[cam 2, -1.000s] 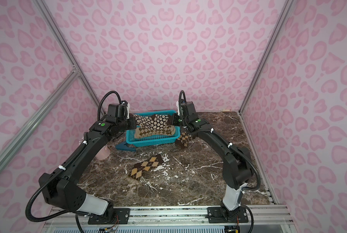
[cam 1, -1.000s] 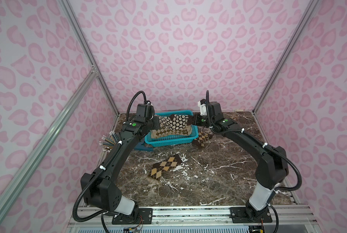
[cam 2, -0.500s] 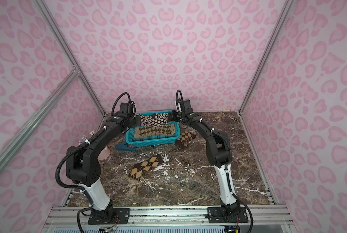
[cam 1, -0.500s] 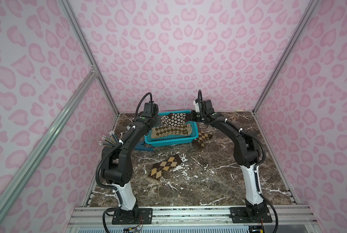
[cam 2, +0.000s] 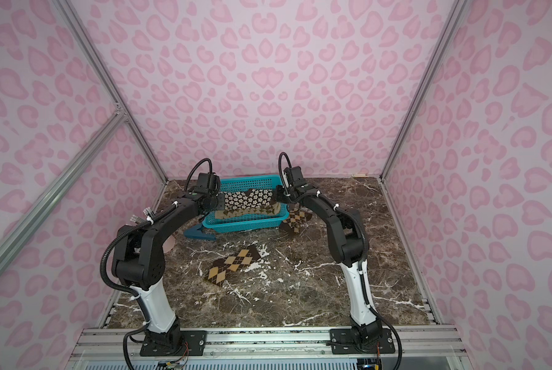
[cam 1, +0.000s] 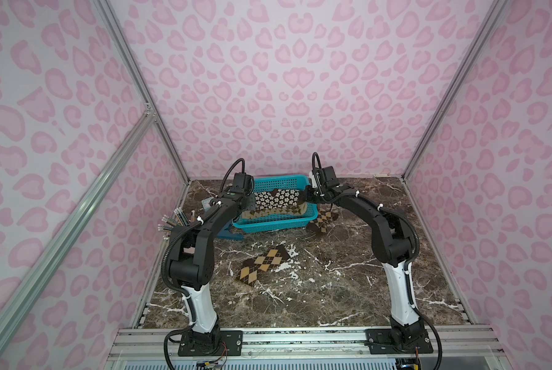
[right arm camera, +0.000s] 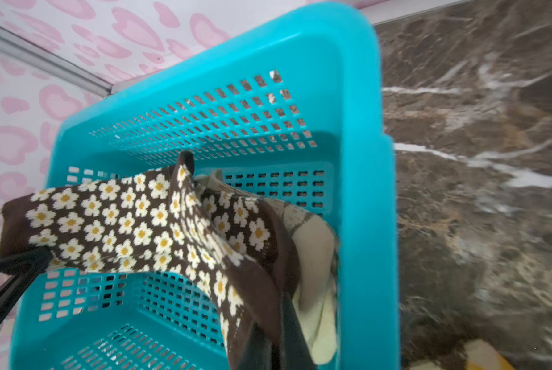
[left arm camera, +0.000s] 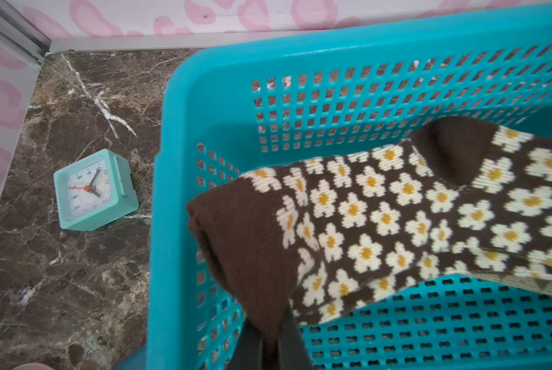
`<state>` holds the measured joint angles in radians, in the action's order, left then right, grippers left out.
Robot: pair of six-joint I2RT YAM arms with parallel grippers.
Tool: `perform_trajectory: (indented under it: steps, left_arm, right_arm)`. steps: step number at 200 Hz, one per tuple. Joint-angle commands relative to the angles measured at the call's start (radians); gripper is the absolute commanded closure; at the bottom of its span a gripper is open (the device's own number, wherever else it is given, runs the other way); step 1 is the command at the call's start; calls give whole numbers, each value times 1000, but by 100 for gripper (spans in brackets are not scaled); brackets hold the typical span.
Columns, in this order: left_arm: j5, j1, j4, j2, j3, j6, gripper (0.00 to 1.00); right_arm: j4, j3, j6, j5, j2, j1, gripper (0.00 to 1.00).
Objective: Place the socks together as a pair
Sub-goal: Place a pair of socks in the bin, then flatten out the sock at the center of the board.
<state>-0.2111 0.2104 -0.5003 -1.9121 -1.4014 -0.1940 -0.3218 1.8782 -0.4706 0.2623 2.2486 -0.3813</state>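
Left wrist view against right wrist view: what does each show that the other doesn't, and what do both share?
Only the left wrist view shows the mint clock on the marble table outside the basket. Only the right wrist view shows the right gripper, shut on one end of the flower sock. Both show the teal basket, the flower sock held above its floor, a beige sock partly under it, the left gripper shut on the sock's plain brown end, and the marble.
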Motion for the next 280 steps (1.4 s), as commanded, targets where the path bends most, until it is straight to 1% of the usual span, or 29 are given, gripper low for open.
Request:
perform_trajectory:
  steps: [1, 9, 19, 34, 38, 40, 52, 62, 86, 111, 114, 118, 134, 149, 169, 176, 181, 187, 202, 215, 237, 254, 280]
  left_arm:
    - [-10, -1, 38, -3, 4, -24, 92]
    - [4, 0, 43, 11, 10, -27, 84]
    - [18, 0, 49, 32, 13, -33, 78]
    - [30, -1, 42, 58, -1, -39, 67]
    - [35, -1, 35, 62, -8, -40, 66]
    - [37, -1, 32, 63, -13, -41, 61]
    - [53, -1, 6, 69, -44, -42, 52]
    - [58, 0, -10, 78, -61, -47, 48]
    - [87, 1, -25, 137, -77, -58, 42]
    - [119, 12, -34, 243, -77, -62, 37]
    - [120, 16, -37, 257, -76, -61, 30]
    - [121, 21, -40, 278, -74, -60, 28]
    - [127, 50, -57, 358, -65, -48, 25]
    - [120, 96, -63, 434, -31, -38, 22]
    - [127, 167, -56, 516, 51, -44, 16]
    - [118, 198, -51, 542, 89, -49, 15]
    - [108, 222, -45, 563, 109, -51, 15]
    - [100, 250, -36, 584, 166, -54, 15]
    - [71, 315, -15, 639, 249, -71, 15]
    - [64, 351, 1, 688, 313, -92, 15]
    - [82, 386, 16, 766, 397, -119, 15]
    - [81, 409, 17, 810, 450, -136, 15]
    - [61, 452, 6, 841, 507, -157, 16]
  right_arm:
    - [-46, -6, -15, -73, -19, 3, 93]
    - [-47, -5, -18, -61, -25, 1, 83]
    - [-48, -7, -26, -60, -37, -6, 71]
    - [-39, -5, -30, -47, -57, -17, 62]
    - [-39, 0, -31, -45, -61, -19, 60]
    - [-42, 1, -32, -45, -62, -19, 58]
    - [-64, 20, -43, -47, -65, -22, 55]
    - [-77, 27, -52, -51, -73, -22, 53]
    - [-69, -7, -47, -69, -134, -22, 51]
    - [-44, -99, -16, -85, -246, -7, 48]
    - [-41, -115, -12, -87, -262, -2, 48]
    - [-36, -137, -7, -90, -281, 5, 47]
    - [-38, -231, 18, -95, -357, 48, 45]
    - [-41, -330, 43, -81, -415, 101, 43]
    - [-24, -454, 78, -24, -449, 161, 41]
    - [-18, -488, 90, 21, -443, 174, 41]
    - [-14, -505, 99, 53, -437, 177, 40]
    - [-14, -525, 108, 82, -427, 178, 40]
    - [10, -596, 125, 117, -420, 168, 40]
    - [54, -656, 122, 116, -428, 164, 41]
    - [102, -719, 116, 112, -425, 164, 44]
    - [140, -747, 118, 94, -408, 164, 45]
    - [198, -754, 113, 77, -367, 164, 49]
